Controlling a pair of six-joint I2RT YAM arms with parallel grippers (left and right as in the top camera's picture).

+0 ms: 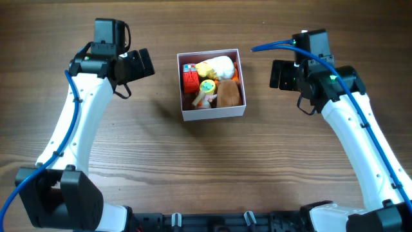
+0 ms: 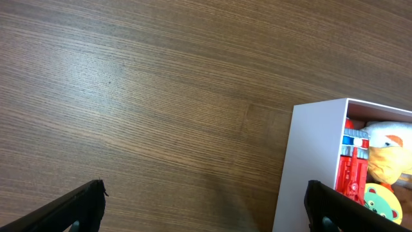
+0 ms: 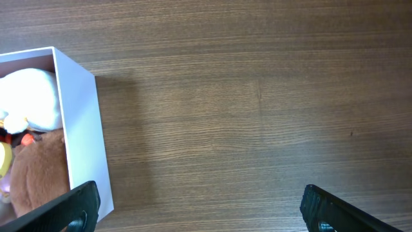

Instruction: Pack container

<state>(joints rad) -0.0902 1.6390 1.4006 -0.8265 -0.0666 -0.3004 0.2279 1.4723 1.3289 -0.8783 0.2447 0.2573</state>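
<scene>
— Since the overhead view takes in the whole table (image 1: 206, 174), where does the container sit?

— Upper middle of the frame. The container (image 1: 213, 114) rests flat on the wood, open top up, white walls outside, between the two arms.

— What lies in it?

— A red toy (image 1: 190, 78) sits against the left wall and a white plush (image 1: 219, 66) along the top edge. A brown plush (image 1: 228, 94) is at lower right, with a round yellow-green toy (image 1: 207, 86) in the middle. They sit packed close together.

— And the left tool?

— The left tool (image 1: 145, 64) is in the upper left, near the container's left wall but apart from it. In the left wrist view its fingers (image 2: 84, 206) stand wide apart at the bottom corners with bare wood and part of the container's white wall between them.

— The right one?

— The right tool (image 1: 277, 74) is in the upper right, near the right wall and not touching it. In its wrist view the jaws are spread wide and grip nothing, and the container shows at the left edge.
</scene>
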